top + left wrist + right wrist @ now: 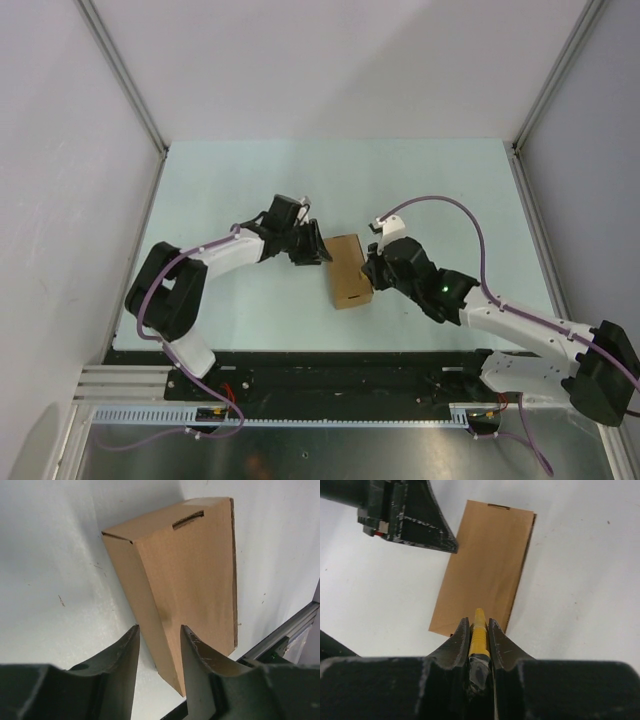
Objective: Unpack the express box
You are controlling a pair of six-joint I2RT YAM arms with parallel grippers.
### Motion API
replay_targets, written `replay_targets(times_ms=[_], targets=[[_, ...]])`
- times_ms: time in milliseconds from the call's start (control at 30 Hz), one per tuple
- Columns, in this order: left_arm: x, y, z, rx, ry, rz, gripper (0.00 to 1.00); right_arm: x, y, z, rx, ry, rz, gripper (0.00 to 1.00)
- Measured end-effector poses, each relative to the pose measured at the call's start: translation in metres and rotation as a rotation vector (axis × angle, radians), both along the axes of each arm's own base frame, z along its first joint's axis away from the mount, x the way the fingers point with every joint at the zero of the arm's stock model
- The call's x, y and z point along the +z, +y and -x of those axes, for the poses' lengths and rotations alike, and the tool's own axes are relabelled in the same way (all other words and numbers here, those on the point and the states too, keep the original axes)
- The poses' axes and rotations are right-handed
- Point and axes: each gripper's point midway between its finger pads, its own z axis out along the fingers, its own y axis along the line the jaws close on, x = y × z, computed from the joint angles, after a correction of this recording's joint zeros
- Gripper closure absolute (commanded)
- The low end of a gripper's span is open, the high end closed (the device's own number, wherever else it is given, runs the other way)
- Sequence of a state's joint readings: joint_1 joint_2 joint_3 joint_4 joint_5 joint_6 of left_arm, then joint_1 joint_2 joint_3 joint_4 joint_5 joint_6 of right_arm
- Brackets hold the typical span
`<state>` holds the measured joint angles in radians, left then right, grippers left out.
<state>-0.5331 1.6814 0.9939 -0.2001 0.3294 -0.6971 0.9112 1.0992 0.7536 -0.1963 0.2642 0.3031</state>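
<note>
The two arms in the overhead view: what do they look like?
Both the left arm and right arm have white links, chunky black joints and a purple cable looping alongside. Each ends in dark, tapered fingers, scuffed at the edges. A small green light glows on the right arm.

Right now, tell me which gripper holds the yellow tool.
The right gripper, shut on the yellow tool; the left gripper is open at the express box.
</note>
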Motion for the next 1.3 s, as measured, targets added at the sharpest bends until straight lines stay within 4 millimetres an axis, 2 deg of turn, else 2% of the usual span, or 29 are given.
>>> replay_targets(times_ms=[200,267,400,433,1000,1300], targets=[[-0.006,-0.003,0.004,-0.016,0.009,-0.01,0.61,-0.004,-0.011,-0.004,-0.036,0.016,0.01,1.0],[-0.01,-0.003,0.004,-0.017,0.017,-0.016,0.72,-0.003,-0.013,-0.005,-0.043,0.017,0.008,1.0],[-0.007,-0.007,0.002,-0.034,0.002,0.007,0.96,-0.001,-0.016,-0.007,-0.053,0.014,0.004,1.0],[-0.007,-0.008,0.002,-0.037,-0.003,0.007,0.98,-0.001,-0.017,-0.007,-0.056,0.013,0.003,1.0],[-0.009,0.001,0.008,-0.02,-0.07,0.025,1.0,0.001,-0.025,-0.01,-0.1,0.021,-0.018,1.0],[-0.016,0.027,0.016,0.023,-0.074,-0.035,1.0,0.0,-0.027,-0.013,-0.11,0.022,-0.02,1.0]])
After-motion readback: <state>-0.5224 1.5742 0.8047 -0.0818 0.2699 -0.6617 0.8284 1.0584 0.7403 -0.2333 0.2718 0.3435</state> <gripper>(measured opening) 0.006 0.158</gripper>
